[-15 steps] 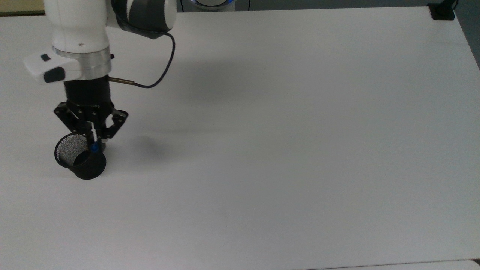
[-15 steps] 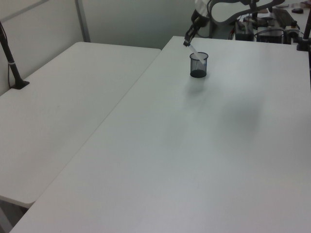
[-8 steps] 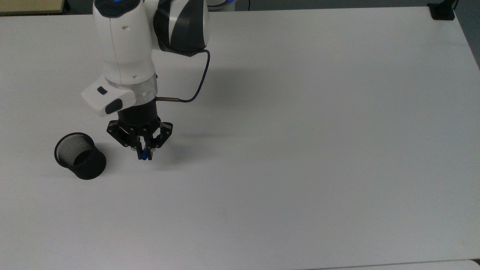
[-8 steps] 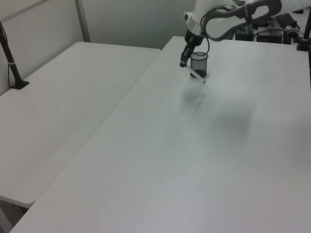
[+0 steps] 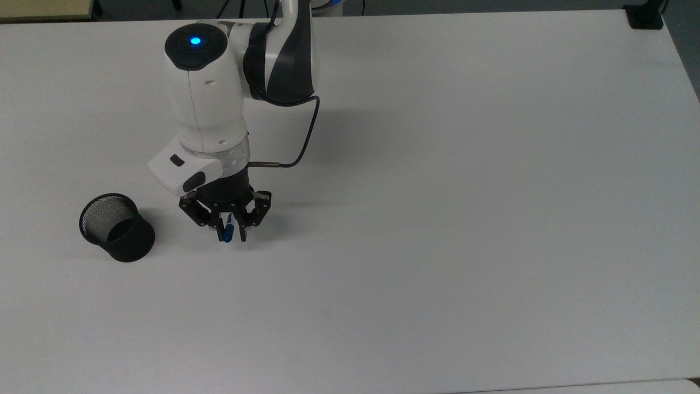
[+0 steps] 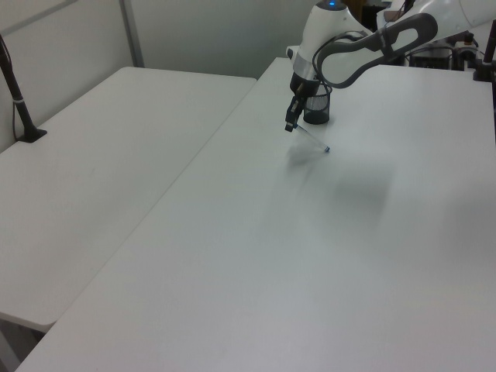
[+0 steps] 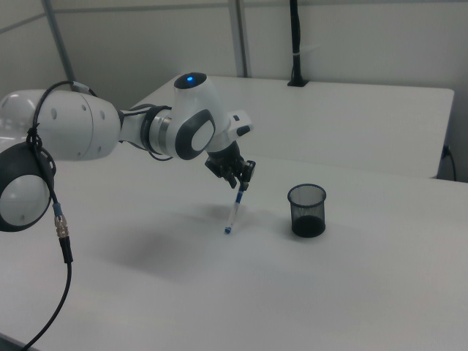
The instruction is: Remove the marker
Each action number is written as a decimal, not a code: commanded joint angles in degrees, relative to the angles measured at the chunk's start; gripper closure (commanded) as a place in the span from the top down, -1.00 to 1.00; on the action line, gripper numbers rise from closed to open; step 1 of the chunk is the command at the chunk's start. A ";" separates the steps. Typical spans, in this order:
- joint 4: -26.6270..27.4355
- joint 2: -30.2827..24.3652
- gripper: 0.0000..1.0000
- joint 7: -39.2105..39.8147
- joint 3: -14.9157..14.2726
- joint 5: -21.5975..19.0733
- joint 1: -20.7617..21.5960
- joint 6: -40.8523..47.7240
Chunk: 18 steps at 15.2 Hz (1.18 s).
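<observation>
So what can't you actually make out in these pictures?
- Top view: most of the marker is hidden beneath the hand; just a blue bit peeks out.
- Left view: the arm covers part of the mesh cup.
- Right view: whether the marker's lower tip touches the table or hangs just above it is too small to tell.
- Any printing on the marker is too small to read.

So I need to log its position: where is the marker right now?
The marker hangs tilted from the claw, outside the mesh cup and on the right view's left of it, its lower tip at or just above the table.
</observation>
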<state>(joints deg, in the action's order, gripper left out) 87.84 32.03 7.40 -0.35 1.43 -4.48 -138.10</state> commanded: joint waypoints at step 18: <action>3.90 -26.73 1.00 -9.86 -2.20 0.33 11.42 40.18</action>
<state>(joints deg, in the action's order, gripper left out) 86.76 12.62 -1.57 -0.58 1.42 5.60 -101.31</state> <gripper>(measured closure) 0.000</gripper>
